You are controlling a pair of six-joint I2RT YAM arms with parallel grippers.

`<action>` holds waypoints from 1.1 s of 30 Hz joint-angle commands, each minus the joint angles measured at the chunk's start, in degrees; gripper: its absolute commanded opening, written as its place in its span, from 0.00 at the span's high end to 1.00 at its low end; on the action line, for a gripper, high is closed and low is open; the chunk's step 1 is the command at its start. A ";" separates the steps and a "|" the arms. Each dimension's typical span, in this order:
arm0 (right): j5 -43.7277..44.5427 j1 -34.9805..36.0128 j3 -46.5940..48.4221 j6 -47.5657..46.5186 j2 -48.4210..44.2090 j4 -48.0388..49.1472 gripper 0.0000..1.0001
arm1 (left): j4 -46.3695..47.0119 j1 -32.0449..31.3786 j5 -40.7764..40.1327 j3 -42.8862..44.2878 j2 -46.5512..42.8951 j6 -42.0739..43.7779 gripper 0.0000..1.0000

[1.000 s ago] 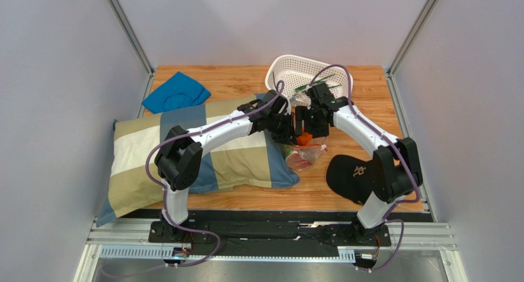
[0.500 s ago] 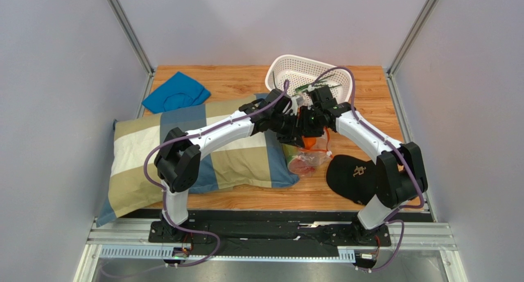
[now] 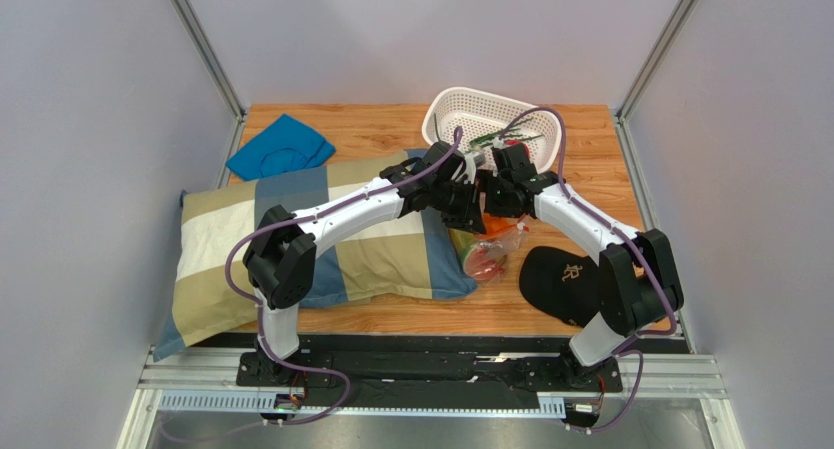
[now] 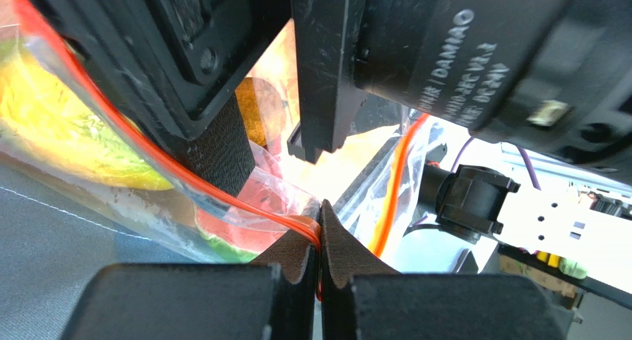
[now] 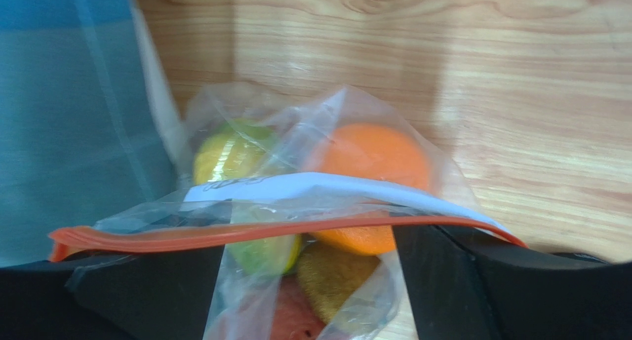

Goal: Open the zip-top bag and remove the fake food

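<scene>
Top external view: between pillow (image 3: 323,244) and cap (image 3: 563,278) on the bench (image 3: 411,314), we see the zip-top bag (image 3: 485,258) holding the fake food (image 5: 367,159), orange, yellow-green and red pieces. Our left pincer (image 4: 320,233) is clamped on its zip strip (image 4: 245,207); the right pincer (image 5: 308,244) has its fingers apart, with the strip stretched across them.

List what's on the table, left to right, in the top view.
blue cloth → bag → black cap. Left out: the pillow, which spans the cloth's stretch, and the basket, which spans the bag's.
</scene>
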 commanded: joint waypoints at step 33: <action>-3.75 0.18 -10.51 1.36 -13.69 -2.95 0.18 | -6.19 -1.88 -9.34 4.92 -4.21 9.82 1.00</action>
